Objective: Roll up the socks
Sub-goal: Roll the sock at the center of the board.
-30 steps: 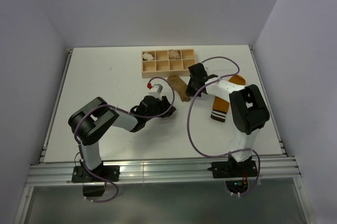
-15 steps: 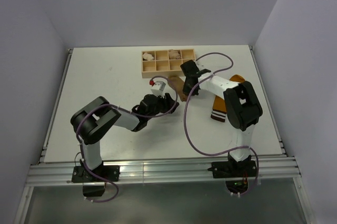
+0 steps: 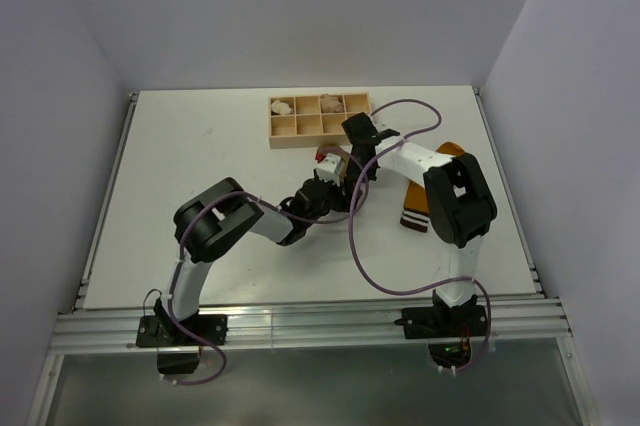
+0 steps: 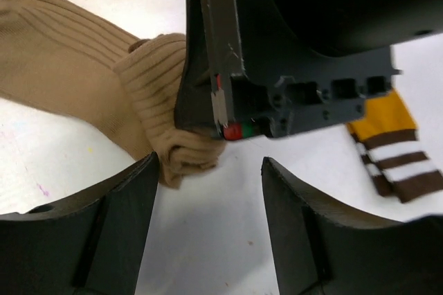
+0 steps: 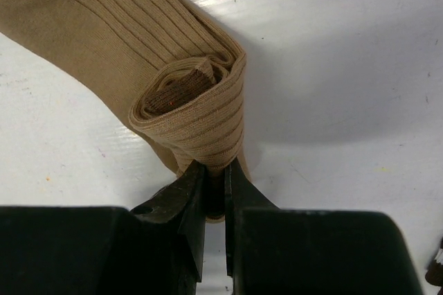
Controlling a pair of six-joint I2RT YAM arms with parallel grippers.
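Observation:
The tan-brown sock point(image 5: 104, 25) lies on the white table with one end rolled into a coil point(image 5: 197, 111). My right gripper point(image 5: 214, 174) is shut on the lower edge of that coil. In the left wrist view the same sock point(image 4: 76, 80) runs to the left, and its rolled end point(image 4: 187, 156) sits under the black body of the right gripper point(image 4: 291, 39). My left gripper point(image 4: 211, 170) stands open just short of the roll, with only bare table between its fingers point(image 4: 118, 233). The mustard sock point(image 3: 420, 198) with its striped cuff point(image 4: 391, 167) lies flat to the right. From above, both grippers cover most of the tan sock.
A wooden compartment tray point(image 3: 310, 127) holding pale fabric bundles point(image 3: 330, 102) stands just behind the grippers. The right arm's purple cable point(image 3: 358, 246) loops over the table in front. The two wrists are close together near the table's middle.
My left arm has reached right and forward up to the right gripper, and its jaws have opened wider. The right gripper hardly moved, keeping its pinch on the roll.

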